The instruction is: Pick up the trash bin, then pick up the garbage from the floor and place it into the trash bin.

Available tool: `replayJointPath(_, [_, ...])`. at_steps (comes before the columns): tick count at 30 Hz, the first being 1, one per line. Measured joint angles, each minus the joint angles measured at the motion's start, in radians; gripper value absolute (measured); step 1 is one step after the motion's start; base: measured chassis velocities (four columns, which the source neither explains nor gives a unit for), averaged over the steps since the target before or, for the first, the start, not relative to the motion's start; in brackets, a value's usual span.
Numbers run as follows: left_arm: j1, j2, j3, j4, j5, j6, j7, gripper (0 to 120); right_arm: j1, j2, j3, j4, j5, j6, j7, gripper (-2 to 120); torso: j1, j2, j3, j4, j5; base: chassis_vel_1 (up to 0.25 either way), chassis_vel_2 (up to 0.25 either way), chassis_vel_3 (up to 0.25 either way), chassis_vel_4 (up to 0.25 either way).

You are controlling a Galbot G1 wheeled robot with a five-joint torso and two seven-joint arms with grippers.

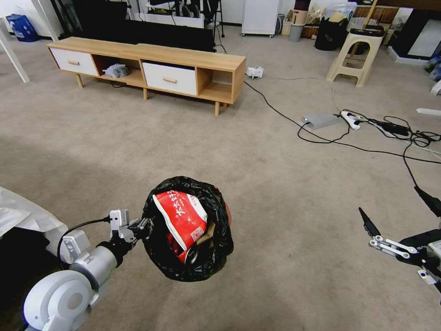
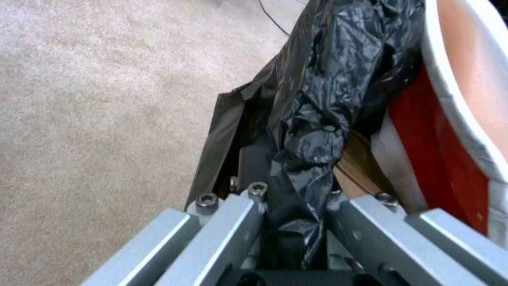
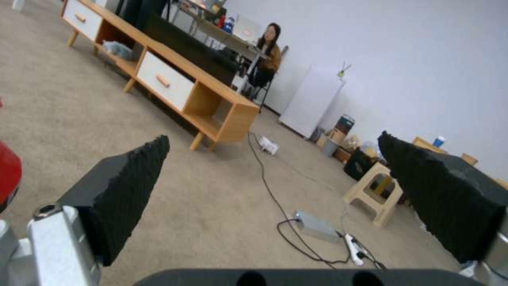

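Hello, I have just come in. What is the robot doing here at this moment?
The robot is collecting litter in a carpeted room. Its left gripper is shut on the rim of the trash bin, holding it above the carpet. The bin already holds a red-white paper cup, with what looks like a crushed can and brown paper under it. The right gripper hangs open and empty to the right. No litter shows on the floor ahead.

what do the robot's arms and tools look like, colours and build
The left arm is glossy white and light grey with rounded joint housings and a thin black cable looping to its wrist. The left tool has a black body and silver bars with hex bolts. The right tool has a black body, silver linkage bars, and long pointed black fingers faced with rough, ridged padding.
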Motion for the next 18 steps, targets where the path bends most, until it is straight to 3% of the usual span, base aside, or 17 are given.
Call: replayJointPath(18, [-0.007, 0.003, 0.01, 0.011, 0.0, -0.003, 0.001, 1, 0.002, -0.014, -0.011, -0.004, 0.0, -0.009, 0.003, 100, 0.0, 0.0, 0.0, -0.0001, 0.0, 0.0, 0.0, 0.0, 0.0])
